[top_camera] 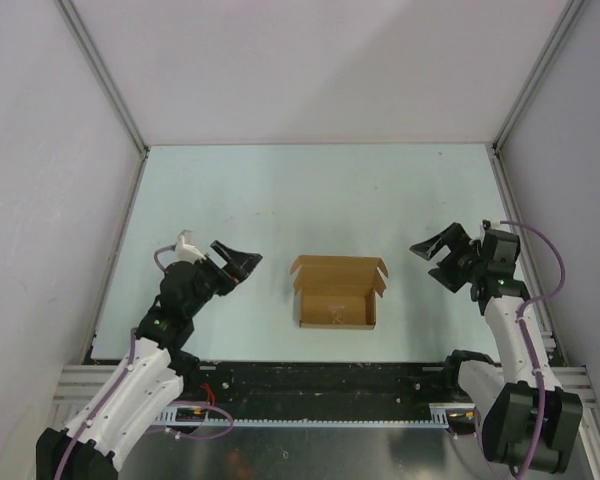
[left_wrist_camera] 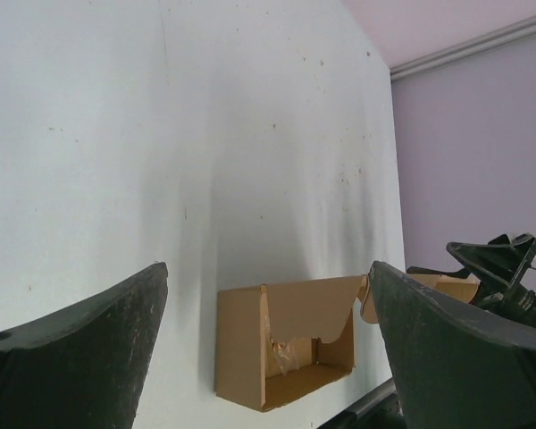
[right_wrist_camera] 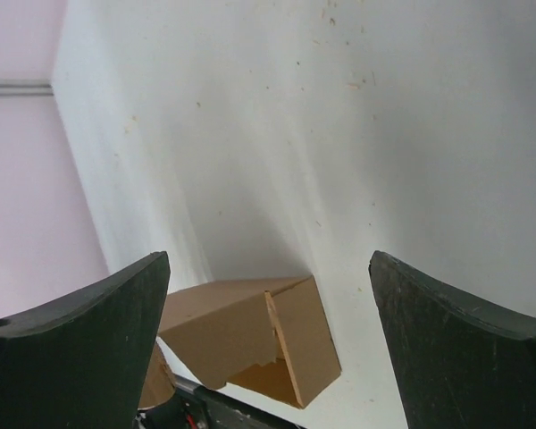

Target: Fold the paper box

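Paper box (top_camera: pixel 337 293): brown cardboard, standing on the tabletop (top_camera: pixel 280 190) near its front edge, roughly midway between my two arms. The top is open, with flaps (top_camera: pixel 380 275) splayed outward at its ends.
Box interior: from above I see a bare brown floor and walls. A pale mark (left_wrist_camera: pixel 286 353) sits low inside, and I cannot tell what it is.
Left tool (top_camera: pixel 246 266): jaws spread wide, gripping nothing. It hangs left of the box, well apart from it, pointing toward it.
Right tool (top_camera: pixel 427 260): jaws likewise wide apart and empty. It sits right of the box, well apart, aimed at it.
Left wrist view: I look between my two dark fingers (left_wrist_camera: pixel 89 349) at the box's end wall and open cavity. The other arm's tool shows beyond it at the frame edge.
Right wrist view: the box sits low between my fingers (right_wrist_camera: pixel 80 340), with a closed side and end facing me.
Contact: neither tool touches the cardboard.
Surroundings: pale walls (top_camera: pixel 310 70) enclose the tabletop on three sides.
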Robot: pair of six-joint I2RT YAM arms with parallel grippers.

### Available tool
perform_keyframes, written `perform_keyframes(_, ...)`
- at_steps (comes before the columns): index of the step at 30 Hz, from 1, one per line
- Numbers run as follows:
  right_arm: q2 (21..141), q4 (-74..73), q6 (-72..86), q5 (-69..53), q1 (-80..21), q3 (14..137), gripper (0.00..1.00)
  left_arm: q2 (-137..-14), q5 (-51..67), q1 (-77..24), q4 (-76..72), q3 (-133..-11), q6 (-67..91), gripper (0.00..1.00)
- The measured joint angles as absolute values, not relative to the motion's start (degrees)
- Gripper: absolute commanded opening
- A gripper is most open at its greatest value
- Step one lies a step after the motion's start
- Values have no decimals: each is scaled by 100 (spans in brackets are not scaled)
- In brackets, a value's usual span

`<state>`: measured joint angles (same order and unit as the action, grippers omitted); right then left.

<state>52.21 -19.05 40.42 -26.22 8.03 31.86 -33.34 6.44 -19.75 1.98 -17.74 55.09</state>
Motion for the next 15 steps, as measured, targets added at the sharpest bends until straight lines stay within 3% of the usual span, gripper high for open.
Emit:
perform_keyframes(6, 5548, -1590, 4265, -3393, 1457, 3188, 100, -3267, 832, -1811, 233, -1695, 5830, 99)
perform_keyframes(15, 5223, -1352, 4654, -3404, 1671, 3371, 100, -3262, 770, -1769, 281, -1706, 5610, 93)
